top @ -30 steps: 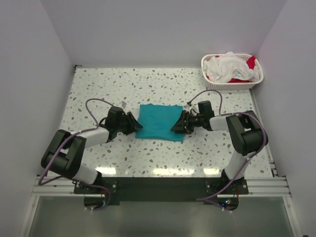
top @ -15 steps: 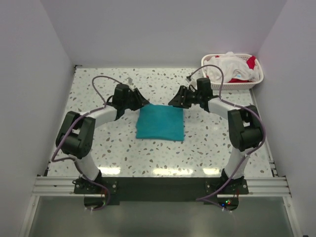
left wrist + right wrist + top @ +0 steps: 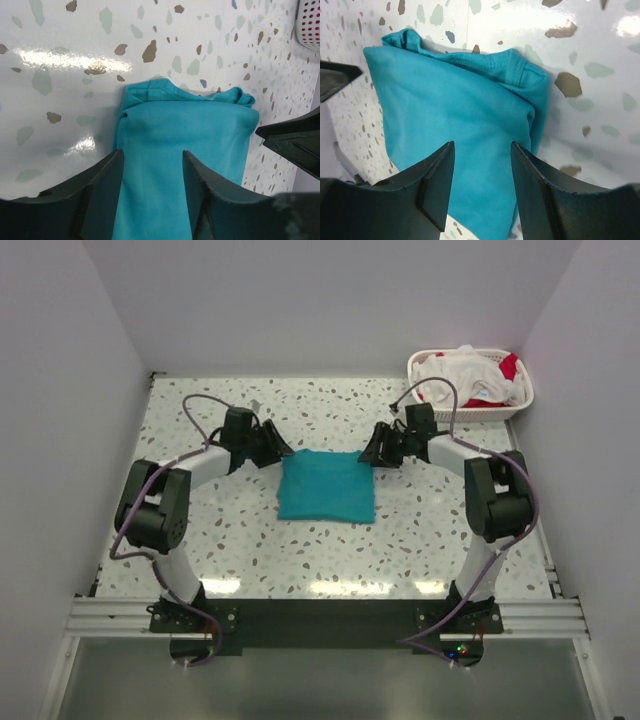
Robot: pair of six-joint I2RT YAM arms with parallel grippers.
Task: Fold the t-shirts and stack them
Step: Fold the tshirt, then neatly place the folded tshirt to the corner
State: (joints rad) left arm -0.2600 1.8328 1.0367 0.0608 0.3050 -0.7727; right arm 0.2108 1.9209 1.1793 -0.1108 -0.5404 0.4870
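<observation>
The teal t-shirt (image 3: pixel 327 486) lies folded into a small rectangle in the middle of the speckled table. It also shows in the left wrist view (image 3: pixel 185 150) and the right wrist view (image 3: pixel 455 115). My left gripper (image 3: pixel 283 448) is open and empty at the shirt's far left corner. My right gripper (image 3: pixel 371 454) is open and empty at its far right corner. In each wrist view the jaws stand apart over the teal fabric. White and red t-shirts (image 3: pixel 468 378) are heaped in the basket.
The white lattice basket (image 3: pixel 470 410) stands at the far right corner of the table, next to the right wall. Walls close in the table on the left, back and right.
Both grippers moved from the shirt's near side corners up to its far edge, and now hover at its far corners. The shirt now lies a little more squared.
</observation>
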